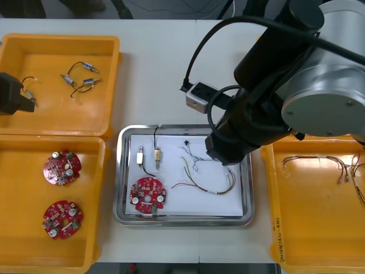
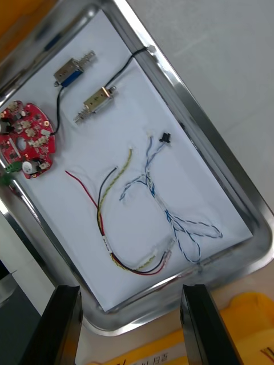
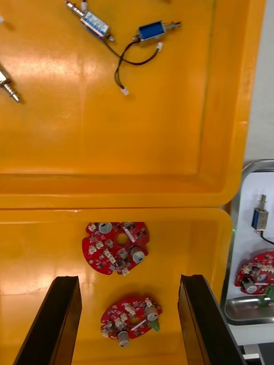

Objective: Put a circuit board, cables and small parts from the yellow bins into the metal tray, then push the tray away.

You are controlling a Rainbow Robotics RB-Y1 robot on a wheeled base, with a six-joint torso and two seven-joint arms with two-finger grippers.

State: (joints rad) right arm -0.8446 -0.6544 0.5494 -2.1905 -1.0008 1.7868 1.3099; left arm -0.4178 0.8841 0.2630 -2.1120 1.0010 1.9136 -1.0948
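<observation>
Light table (image 1: 171, 68), with the metal tray (image 1: 182, 220) at its middle between the yellow bins (image 1: 23, 228).

Tray, white inside, holds:
- red board (image 1: 147, 195) at the near left corner;
- two small metal parts (image 1: 141, 155), side by side beyond the board, with a black cable (image 2: 128, 63) running from them up to the far rim;
- red and yellow cable (image 1: 199, 185), looped across the right half;
- blue and white twisted cable (image 1: 191, 157), close beside that loop.

My right gripper (image 2: 131, 288) hangs above the tray's right side. Jaws released, nothing between them.

My left gripper (image 3: 128, 279) is at the table's left edge, above the left bins. Jaws released, empty. In the near left bin, two more boards (image 3: 117, 247) lie apart from each other. More metal parts (image 3: 151, 31) with black leads lie in the far left bin (image 3: 171, 114). Loose cables (image 1: 319, 162) lie in the near right bin (image 1: 308, 217).
</observation>
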